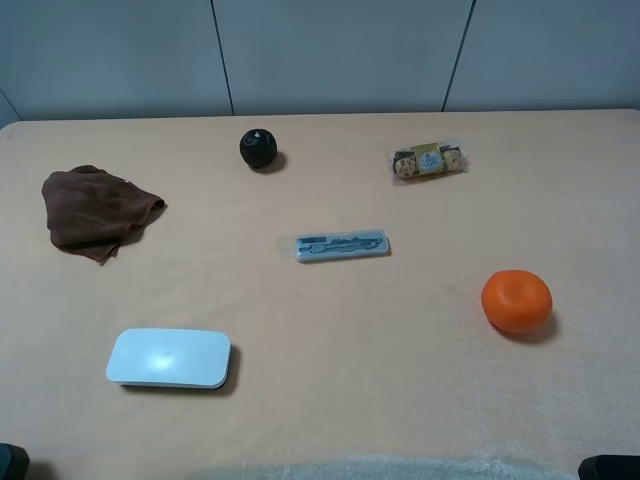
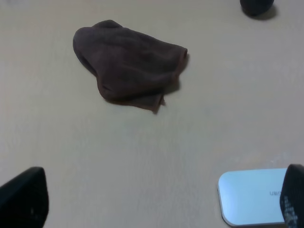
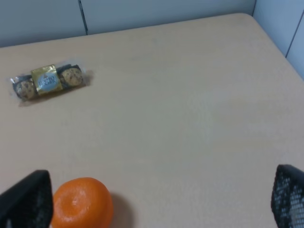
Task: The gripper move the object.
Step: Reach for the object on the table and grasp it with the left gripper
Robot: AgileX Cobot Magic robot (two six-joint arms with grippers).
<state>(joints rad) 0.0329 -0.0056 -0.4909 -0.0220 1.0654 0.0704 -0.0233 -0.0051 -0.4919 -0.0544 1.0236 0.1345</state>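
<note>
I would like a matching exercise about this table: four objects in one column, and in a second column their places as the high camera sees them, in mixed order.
Column one
1. white case
2. orange
3. brown cloth
4. pen case

Column two
A. right side, towards the front
B. about the centre of the view
C. left side, towards the front
D. left side, farther back

Pairs: 1-C, 2-A, 3-D, 4-B
</note>
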